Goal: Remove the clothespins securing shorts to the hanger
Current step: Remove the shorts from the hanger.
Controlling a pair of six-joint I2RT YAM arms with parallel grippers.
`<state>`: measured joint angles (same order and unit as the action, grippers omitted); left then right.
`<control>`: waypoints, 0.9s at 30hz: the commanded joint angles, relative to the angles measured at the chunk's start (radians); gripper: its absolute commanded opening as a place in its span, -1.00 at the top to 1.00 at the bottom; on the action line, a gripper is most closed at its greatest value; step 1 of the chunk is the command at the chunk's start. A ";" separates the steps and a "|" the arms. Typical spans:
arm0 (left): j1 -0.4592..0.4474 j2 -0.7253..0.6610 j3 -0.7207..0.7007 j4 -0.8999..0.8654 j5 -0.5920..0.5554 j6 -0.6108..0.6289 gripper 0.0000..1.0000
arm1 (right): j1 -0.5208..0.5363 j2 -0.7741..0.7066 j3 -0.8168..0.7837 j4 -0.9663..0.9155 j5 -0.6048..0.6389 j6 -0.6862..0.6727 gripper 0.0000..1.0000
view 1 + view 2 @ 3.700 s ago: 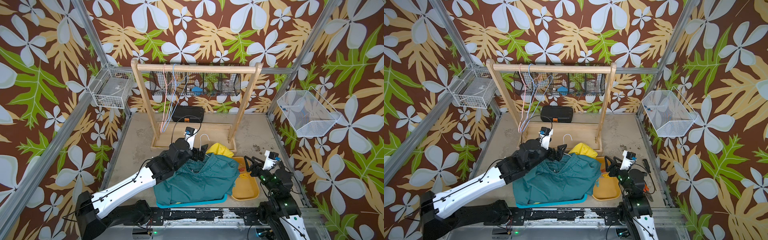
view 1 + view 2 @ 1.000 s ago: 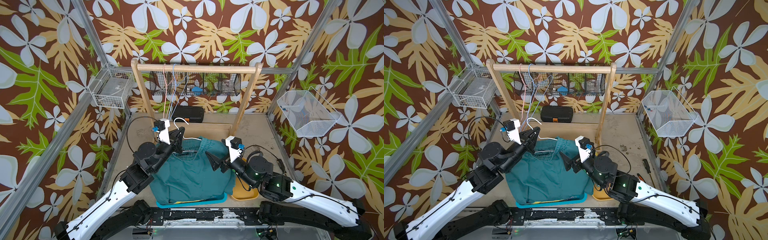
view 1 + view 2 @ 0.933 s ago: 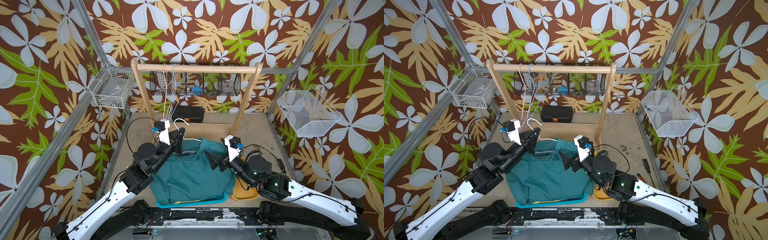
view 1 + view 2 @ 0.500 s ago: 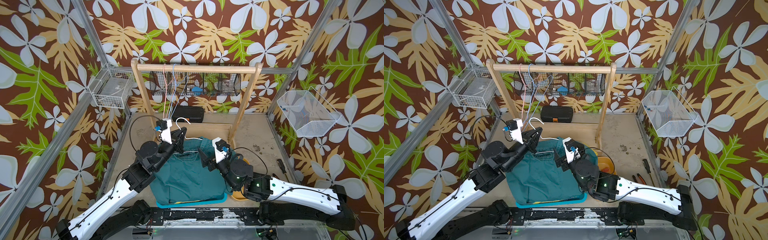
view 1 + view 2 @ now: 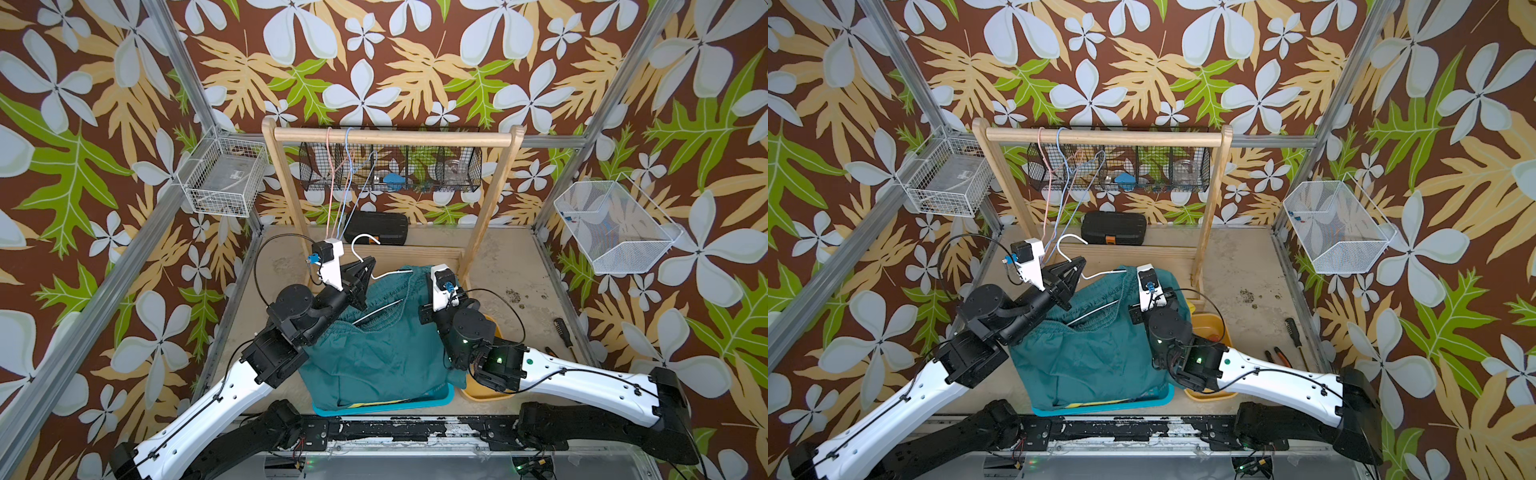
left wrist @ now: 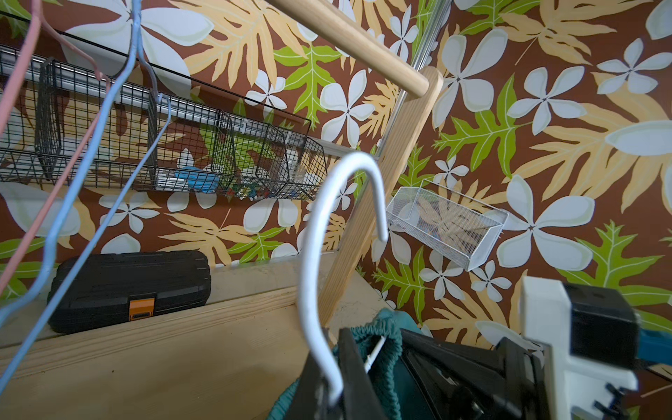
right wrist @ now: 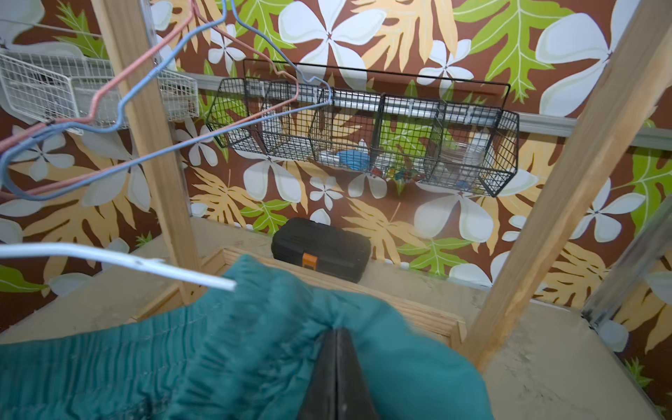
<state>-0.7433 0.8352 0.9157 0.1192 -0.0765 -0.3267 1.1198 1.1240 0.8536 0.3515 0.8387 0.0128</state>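
Note:
Teal shorts (image 5: 374,353) hang from a white wire hanger (image 5: 365,241) over a teal tray (image 5: 436,399). My left gripper (image 6: 336,392) is shut on the hanger's neck just below the hook and holds it up in front of the rack; both top views show this, and its fingers (image 5: 1075,266) are held slightly apart by the wire. My right gripper (image 7: 336,332) is shut, and the shorts' gathered waistband (image 7: 254,327) puckers at its tips, at the waistband's right end. In both top views its wrist camera (image 5: 444,286) hides its fingers. No clothespins show on the shorts.
The wooden rack (image 5: 390,136) carries empty pink and blue hangers (image 5: 347,166) at its left end. Behind it are a black wire basket (image 5: 415,166) and a black case (image 5: 376,227). A yellow bin (image 5: 1208,328) stands right of the tray. White baskets (image 5: 615,226) hang on the side walls. Tools (image 5: 1292,332) lie right.
My right gripper swung left to the right end of the waistband and went from open to shut there. My left gripper raised the hanger a little and went from open to shut on it.

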 commanded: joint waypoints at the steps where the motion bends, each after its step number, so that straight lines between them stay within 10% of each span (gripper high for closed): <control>1: -0.001 -0.017 -0.013 0.079 0.038 0.033 1.00 | -0.052 -0.068 -0.035 -0.021 -0.131 0.079 1.00; 11: 0.000 -0.048 -0.024 0.082 0.063 0.080 1.00 | -0.135 -0.274 -0.152 -0.064 -0.414 0.115 1.00; 16: -0.001 -0.033 -0.029 0.082 0.081 0.074 1.00 | -0.121 -0.324 -0.108 -0.095 -0.527 0.161 0.48; 27: -0.001 -0.013 -0.018 0.079 0.072 0.077 1.00 | 0.173 -0.132 -0.016 -0.022 -0.140 0.057 -0.09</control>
<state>-0.7433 0.8230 0.8883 0.1528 -0.0105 -0.2569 1.2785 0.9611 0.8505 0.2790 0.5743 0.0734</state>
